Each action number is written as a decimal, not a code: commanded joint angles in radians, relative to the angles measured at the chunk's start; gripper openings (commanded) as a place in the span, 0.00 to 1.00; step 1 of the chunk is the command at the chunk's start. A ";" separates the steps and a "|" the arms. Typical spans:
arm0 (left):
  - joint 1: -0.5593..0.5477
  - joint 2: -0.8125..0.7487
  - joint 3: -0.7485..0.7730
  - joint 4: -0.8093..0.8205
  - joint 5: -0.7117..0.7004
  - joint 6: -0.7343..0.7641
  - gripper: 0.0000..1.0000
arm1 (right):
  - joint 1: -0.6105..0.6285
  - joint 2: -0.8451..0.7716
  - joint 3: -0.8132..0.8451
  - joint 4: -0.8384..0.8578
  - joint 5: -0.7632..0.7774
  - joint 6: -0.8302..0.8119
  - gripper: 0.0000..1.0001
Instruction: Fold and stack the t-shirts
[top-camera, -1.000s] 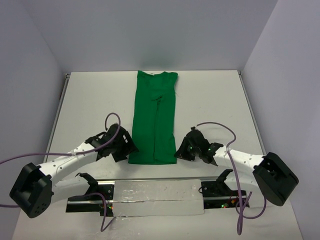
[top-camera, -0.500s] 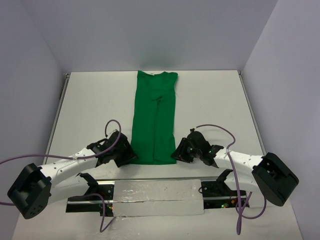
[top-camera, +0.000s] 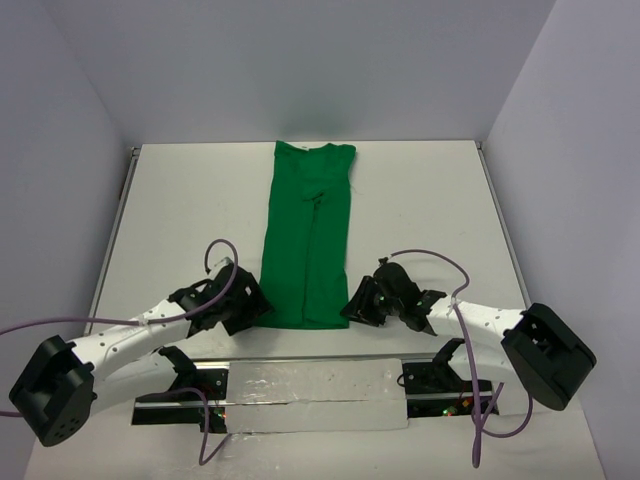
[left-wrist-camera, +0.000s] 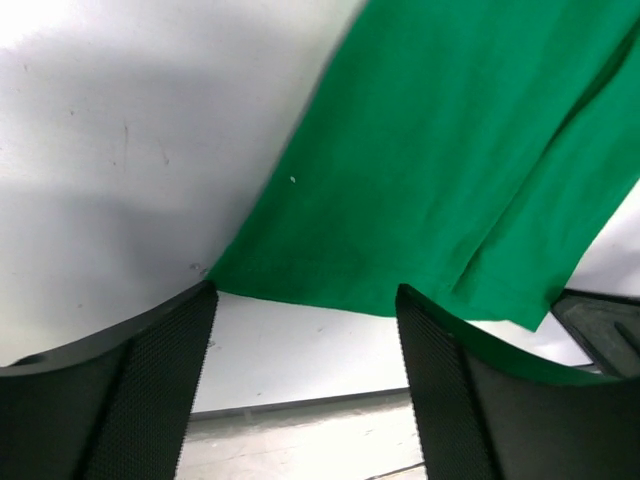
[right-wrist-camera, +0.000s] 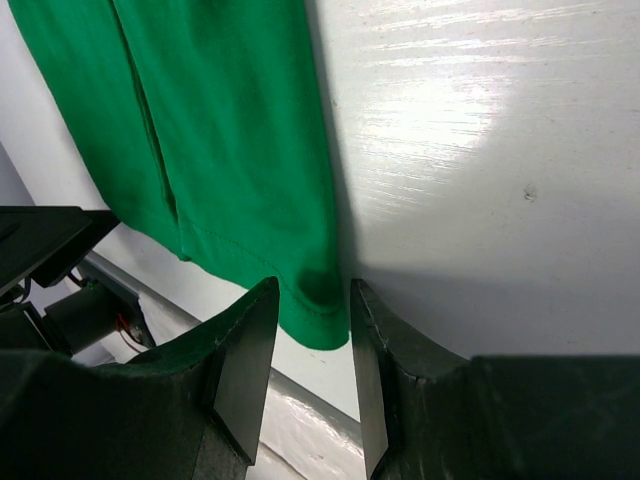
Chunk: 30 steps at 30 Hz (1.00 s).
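White table (top-camera: 180, 200) between pale walls, and the green t-shirt (top-camera: 305, 235) lies flat on it as one long narrow strip. Its sides are folded in and it runs from the far edge down toward the arm bases. The near hem sits right between the two grippers.

Left gripper (top-camera: 256, 305) is low at the hem's left corner. From its wrist camera the left gripper (left-wrist-camera: 305, 295) has its jaws spread wide. That corner of the t-shirt (left-wrist-camera: 440, 170) lies just ahead of the gap and reaches away to its right. Nothing is held, and both fingers (left-wrist-camera: 150, 380) are clear of the cloth.

Over to the right gripper (top-camera: 350, 308), down at the hem's right corner. Seen from its wrist, the right gripper (right-wrist-camera: 312, 290) is narrowed to a slim gap. The hem corner of the t-shirt (right-wrist-camera: 230, 130) lies in that gap, flat on the table, with cloth stretching ahead and to its left. The jaws are still apart at the corner, so the fingers (right-wrist-camera: 240, 370) are not pinching it.
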 joint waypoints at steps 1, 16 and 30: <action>-0.007 -0.066 0.014 -0.010 -0.037 0.038 0.83 | -0.002 0.046 -0.019 -0.086 0.025 -0.021 0.43; -0.008 0.025 -0.078 0.067 -0.096 -0.029 0.69 | 0.000 0.053 -0.013 -0.086 0.016 -0.029 0.43; -0.007 0.032 -0.097 0.105 -0.086 -0.047 0.34 | -0.001 0.022 -0.015 -0.145 0.032 -0.029 0.47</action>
